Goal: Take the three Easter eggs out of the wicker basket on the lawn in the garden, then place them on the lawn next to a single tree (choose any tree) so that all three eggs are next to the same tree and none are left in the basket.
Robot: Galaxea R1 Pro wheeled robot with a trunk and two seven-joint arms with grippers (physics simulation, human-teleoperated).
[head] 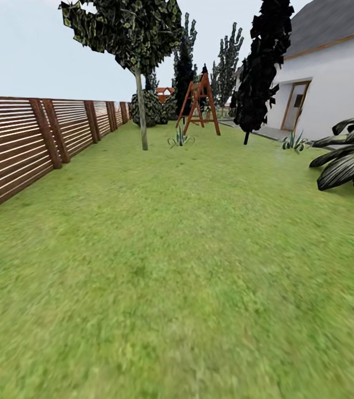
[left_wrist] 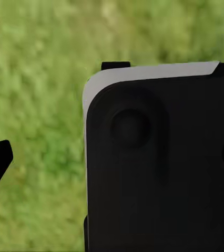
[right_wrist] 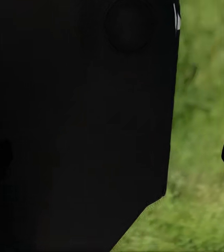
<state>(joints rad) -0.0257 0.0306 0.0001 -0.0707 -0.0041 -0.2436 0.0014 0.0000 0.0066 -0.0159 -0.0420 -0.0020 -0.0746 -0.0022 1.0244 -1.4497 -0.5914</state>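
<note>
A: Lawn (head: 188, 266) is seen wide across the head view, bounded by fence (head: 16, 144) and house (head: 332, 72); a tree (head: 141, 111) stands far ahead. Task judged early: transit only.

B: Basket, eggs?

A: Not located in these views, so contents unknown. Gripper state on either arm cannot be told.

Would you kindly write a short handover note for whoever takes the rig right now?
Tools: both wrist views show dark robot body over grass; open or shut cannot be told.
Things: lawn ahead, fence along the left, house at right. A leafy tree stands far ahead by the fence.
Done: nothing that these pictures confirm.
Left: find the basket, take out three eggs, set them by one tree.
</note>
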